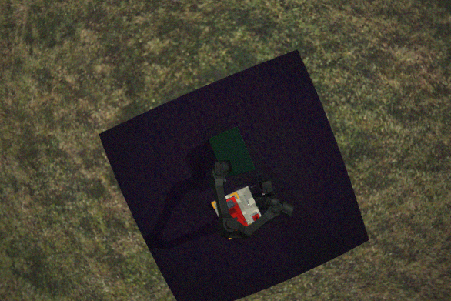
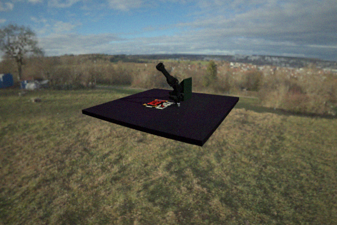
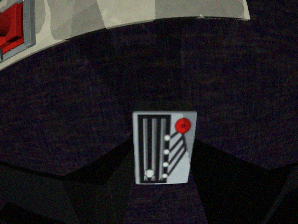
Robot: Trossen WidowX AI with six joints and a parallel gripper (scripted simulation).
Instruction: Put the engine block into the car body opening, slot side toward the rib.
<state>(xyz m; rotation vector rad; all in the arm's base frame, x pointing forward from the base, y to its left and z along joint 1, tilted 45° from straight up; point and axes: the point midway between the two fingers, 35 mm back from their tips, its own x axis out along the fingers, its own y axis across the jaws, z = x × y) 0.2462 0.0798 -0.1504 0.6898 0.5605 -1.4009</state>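
Observation:
The engine block [image 3: 172, 162] [image 2: 178, 105] is a small pale block. Its top has dark slots and grey bars on one side and a red round spot on the other. It stands on the dark table beside the car body. My gripper [image 3: 162, 145] is shut on the engine block, one dark finger against each side. The car body [image 3: 132, 11] [image 1: 244, 194] [image 2: 167, 106] is a flat white and red piece with yellow corners. Its edge shows at the top of the wrist view. The arm covers part of it in the top view; the opening and rib cannot be made out.
A green upright panel [image 1: 235, 151] [image 2: 187, 89] stands behind the car body and the arm. The arm [image 1: 219, 197] [image 2: 167, 77] reaches over the car body. The square dark table [image 1: 277, 116] [image 2: 184, 128] has grass around it.

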